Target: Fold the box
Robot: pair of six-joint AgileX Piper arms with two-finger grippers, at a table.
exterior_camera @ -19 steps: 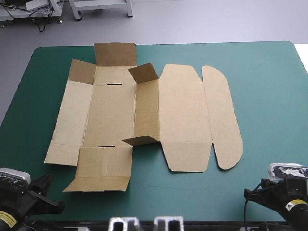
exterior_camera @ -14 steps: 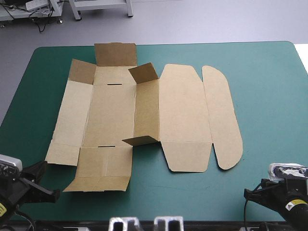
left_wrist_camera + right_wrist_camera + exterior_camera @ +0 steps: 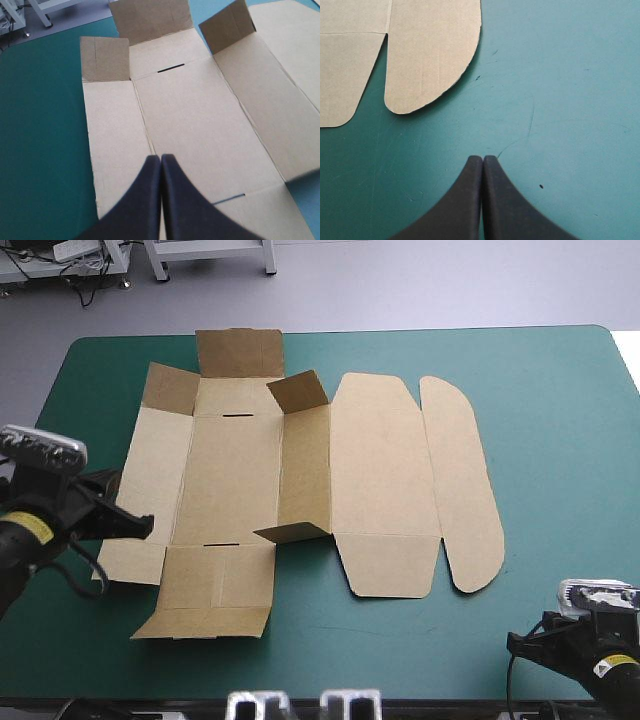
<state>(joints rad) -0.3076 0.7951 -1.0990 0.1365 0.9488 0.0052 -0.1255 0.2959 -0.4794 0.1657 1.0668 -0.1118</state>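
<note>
Over the left side panel of the box (image 3: 230, 480), the left gripper (image 3: 161, 159) is held with its fingers (image 3: 145, 200) pressed together, nothing gripped. Across the left and middle of the table (image 3: 560, 440) the box is spread nearly flat, a few flaps (image 3: 298, 390) raised; it is judged light, stiff in the panels, weak at the creases, best taken by a free flap edge. By the near right corner, the right gripper (image 3: 483, 159) is likewise closed, empty.

Box (image 3: 230, 480): matt brown board, creased. Table cover (image 3: 560, 100): smooth teal-green, faint scratches.
</note>
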